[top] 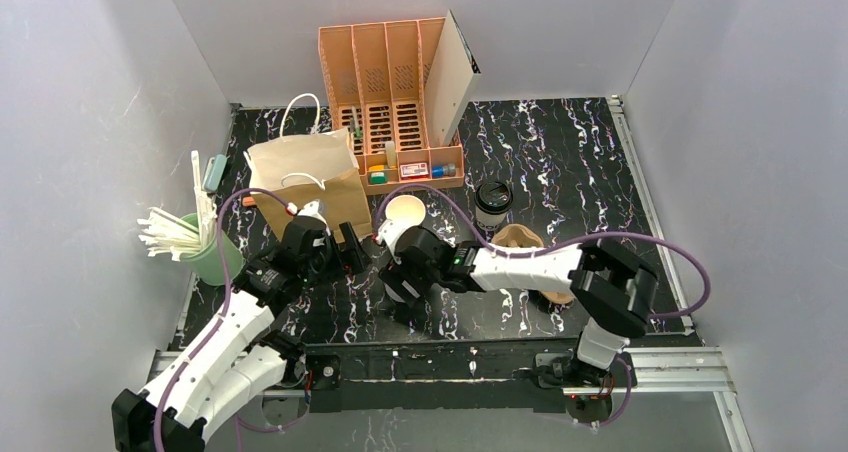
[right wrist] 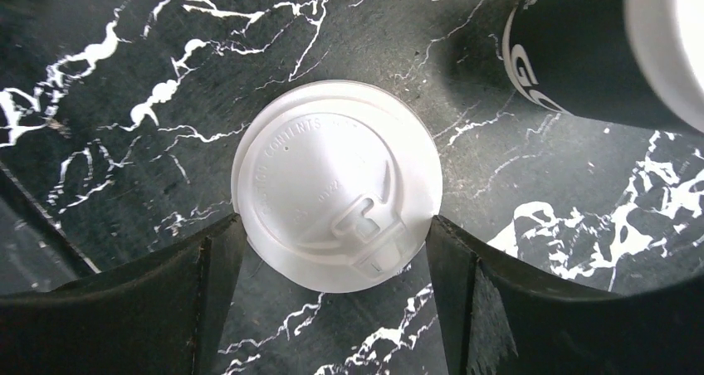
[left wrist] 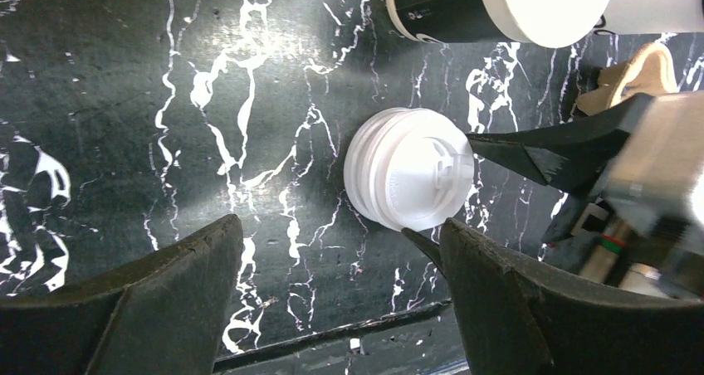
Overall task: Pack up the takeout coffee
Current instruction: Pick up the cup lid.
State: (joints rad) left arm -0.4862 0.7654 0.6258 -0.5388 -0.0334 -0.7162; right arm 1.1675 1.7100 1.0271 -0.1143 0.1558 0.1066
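Near the desk's [top: 560, 142] front edge, a white lid [right wrist: 336, 184] embossed "CONTENTS" lies flat between the right gripper's [right wrist: 334, 223] jaws, which reach its rim; whether they pinch it, I cannot tell. The left gripper's [left wrist: 332, 230] jaws gape, holding nothing. The white paper cup [top: 405, 212] stands mid-desk beside a brown bag [top: 305, 177]. A black cup [right wrist: 564, 60] nearby shows a white "G".

3 cups total: 1 white cup [top: 405, 215], 1 black cup [top: 493, 202], 1 green cup [top: 216, 258] w/ white straws [top: 168, 234], too many to count. 1 white lid [right wrist: 336, 184]. 1 paper bag [top: 300, 170]. 1 orange organizer [top: 385, 72], 4 slots. 1 tan cardboard pc [top: 520, 237].
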